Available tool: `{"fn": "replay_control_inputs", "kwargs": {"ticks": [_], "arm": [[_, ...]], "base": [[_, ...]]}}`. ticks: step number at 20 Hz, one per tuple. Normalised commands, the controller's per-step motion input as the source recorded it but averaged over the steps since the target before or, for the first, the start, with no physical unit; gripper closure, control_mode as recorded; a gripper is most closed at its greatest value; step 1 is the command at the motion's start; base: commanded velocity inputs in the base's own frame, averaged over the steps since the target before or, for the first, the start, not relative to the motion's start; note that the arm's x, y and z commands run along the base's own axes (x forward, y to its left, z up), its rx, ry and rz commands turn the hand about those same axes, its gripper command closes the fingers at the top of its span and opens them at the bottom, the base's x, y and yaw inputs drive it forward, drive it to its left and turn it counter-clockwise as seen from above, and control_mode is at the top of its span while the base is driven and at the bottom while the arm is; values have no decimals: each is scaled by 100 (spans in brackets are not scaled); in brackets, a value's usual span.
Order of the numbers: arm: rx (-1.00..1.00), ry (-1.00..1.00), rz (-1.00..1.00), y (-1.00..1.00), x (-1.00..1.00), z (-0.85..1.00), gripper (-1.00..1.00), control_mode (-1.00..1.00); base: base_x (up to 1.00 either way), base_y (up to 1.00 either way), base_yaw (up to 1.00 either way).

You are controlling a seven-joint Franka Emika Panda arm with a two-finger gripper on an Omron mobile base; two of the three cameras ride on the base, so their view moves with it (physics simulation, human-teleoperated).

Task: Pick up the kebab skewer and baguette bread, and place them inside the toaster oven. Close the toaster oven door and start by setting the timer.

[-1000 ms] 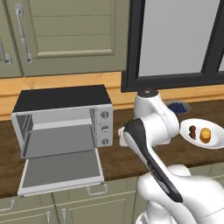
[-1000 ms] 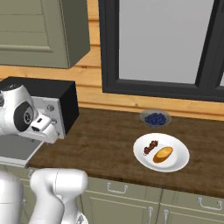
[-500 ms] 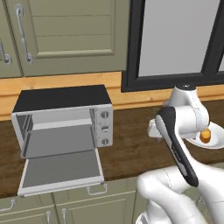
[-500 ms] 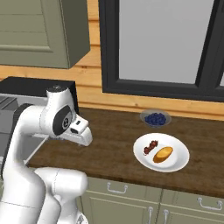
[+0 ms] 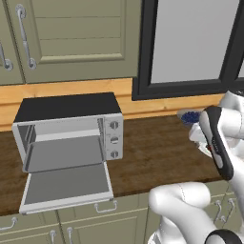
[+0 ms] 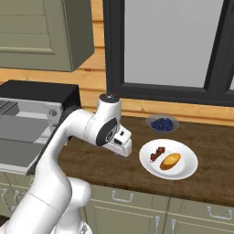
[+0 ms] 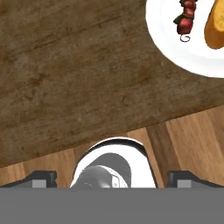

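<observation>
The kebab skewer (image 6: 157,154) and the golden baguette bread (image 6: 170,161) lie side by side on a white plate (image 6: 182,172) on the counter. In the hand view the skewer (image 7: 186,19) and baguette (image 7: 215,26) sit at the top right, on the plate (image 7: 175,48). My gripper (image 6: 123,148) points down over bare counter just left of the plate, open, its fingertips (image 7: 41,177) wide apart with nothing between them. The toaster oven (image 5: 71,124) stands at the left, and its door (image 5: 66,186) hangs down open.
A small bowl of dark blue berries (image 6: 162,124) sits behind the plate near the window sill. Wooden counter (image 6: 91,155) stretches between the oven and the plate. Cabinets hang above the oven, with drawers below the counter edge.
The arm has swung right, away from the oven front and across the counter to beside the plate. The gripper stayed open.
</observation>
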Motion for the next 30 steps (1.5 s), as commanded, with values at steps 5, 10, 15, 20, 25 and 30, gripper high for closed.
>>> {"fn": "replay_control_inputs", "kwargs": {"ticks": [5, 10, 15, 20, 25, 30], "arm": [[1, 11, -12, -100, 53, -19, -100, -100], [0, 7, -16, -77, 67, -40, -100, -100], [0, 4, -17, -27, 77, -43, -100, -100], [0, 2, -18, -14, 64, -34, -100, -100], [0, 1, -18, -42, 26, -34, -100, -100], [0, 0, -15, -16, 26, -23, -100, -100]], "base": [[0, 0, 0], [0, 0, 0], [0, 0, 0], [0, 0, 0], [0, 0, 0], [0, 0, 0]]}}
